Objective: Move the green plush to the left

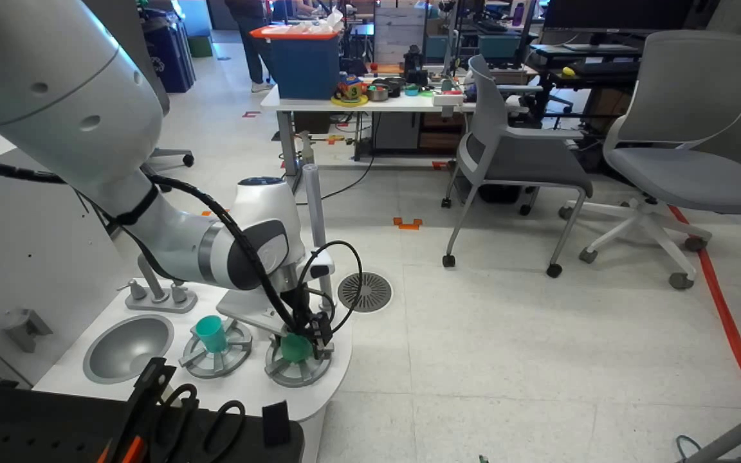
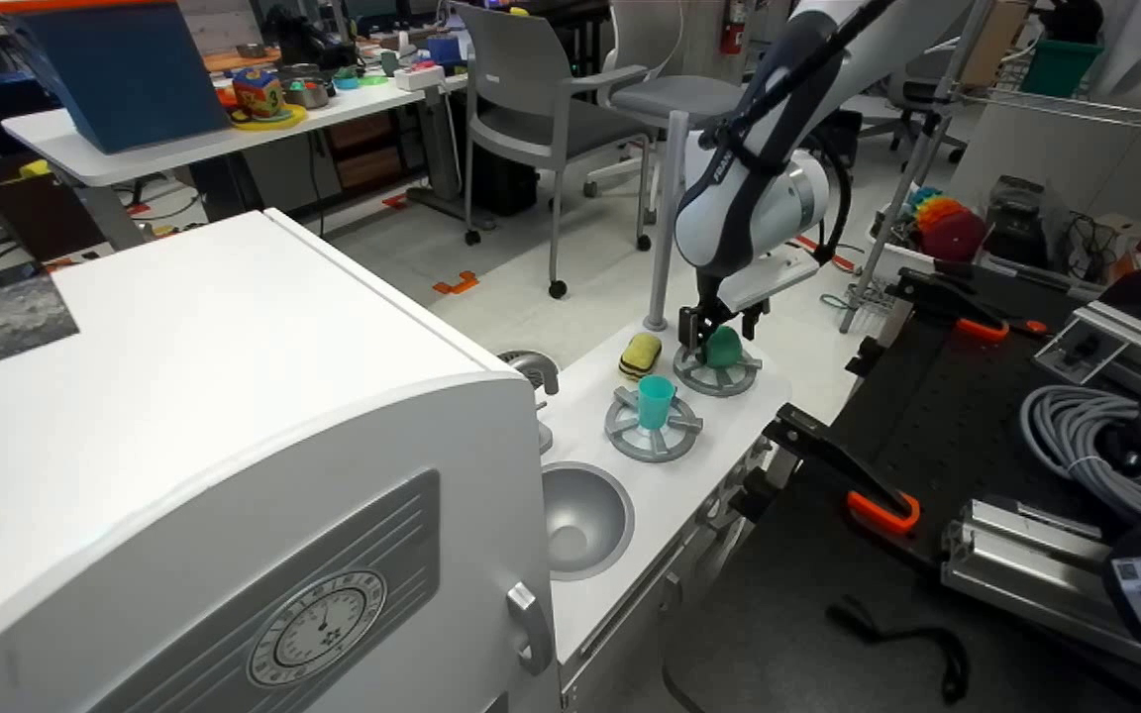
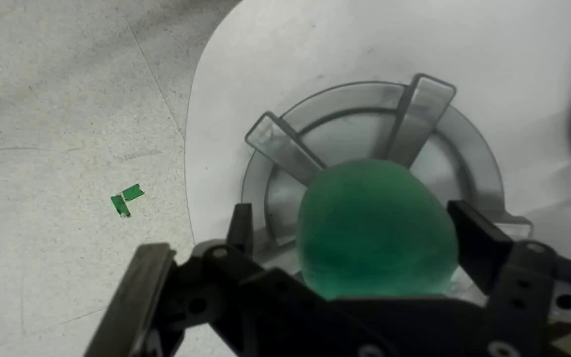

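I'm reading this as the grasp step, no lift yet: the gripper (image 3: 352, 218) is straddling the green plush (image 3: 377, 230) and standing wide, not squeezing anything. The plush is sitting on the right-hand burner (image 1: 305, 372) of the tabletop (image 1: 267, 402).

I'm guessing the next move is calling for a bit of centring, then closing, lifting clear and carrying left. If "left" is meaning left as in that exterior view, the teal cup (image 1: 211, 334) is standing on the left burner (image 1: 219, 366) and could be getting in the way.

View-wise, only the wrist view is clearly showing the open space left of the plush; on the right I can't tell touching from just beside. It's not showing the cup, though. An exterior view is showing a yellow-and-black sponge (image 2: 641, 355) just left of the plush's burner.
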### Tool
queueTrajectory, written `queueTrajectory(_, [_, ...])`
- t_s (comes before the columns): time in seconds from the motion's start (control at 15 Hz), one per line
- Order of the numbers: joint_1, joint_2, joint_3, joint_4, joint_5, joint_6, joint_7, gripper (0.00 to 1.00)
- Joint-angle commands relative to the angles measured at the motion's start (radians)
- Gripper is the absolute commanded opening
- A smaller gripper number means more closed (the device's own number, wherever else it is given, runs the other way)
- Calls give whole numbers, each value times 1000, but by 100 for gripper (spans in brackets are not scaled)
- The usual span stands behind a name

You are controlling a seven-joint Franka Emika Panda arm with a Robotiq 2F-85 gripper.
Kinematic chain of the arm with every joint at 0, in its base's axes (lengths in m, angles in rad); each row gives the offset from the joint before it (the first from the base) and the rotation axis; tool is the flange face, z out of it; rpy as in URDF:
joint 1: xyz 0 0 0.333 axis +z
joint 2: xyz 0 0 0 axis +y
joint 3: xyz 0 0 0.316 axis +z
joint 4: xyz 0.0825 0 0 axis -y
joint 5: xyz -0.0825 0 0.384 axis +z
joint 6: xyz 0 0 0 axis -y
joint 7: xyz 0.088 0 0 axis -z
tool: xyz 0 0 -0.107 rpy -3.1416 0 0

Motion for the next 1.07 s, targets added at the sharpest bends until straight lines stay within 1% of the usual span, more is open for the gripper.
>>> queueTrajectory(0.0, [16,83,-18,124,-28,-34,29,68])
queueTrajectory(0.07, [17,88,-13,132,-30,-33,25,58])
queueTrajectory(0.2, [19,85,-11,132,-37,-40,20,43])
queueTrajectory(0.27, [17,79,-11,129,-42,-50,18,38])
queueTrajectory(0.4, [15,54,-9,95,-41,-51,17,24])
queueTrajectory(0.6, [34,-7,-16,-1,-29,-57,12,5])
queueTrajectory(0.67, [38,-31,-12,-40,-30,-44,4,2])
queueTrajectory(0.73, [43,-53,-7,-81,-32,-33,-7,5])
queueTrajectory(0.93, [45,-98,19,-176,-50,-6,-34,3])
queueTrajectory(1.0, [46,-100,26,-190,-48,-4,-38,5])
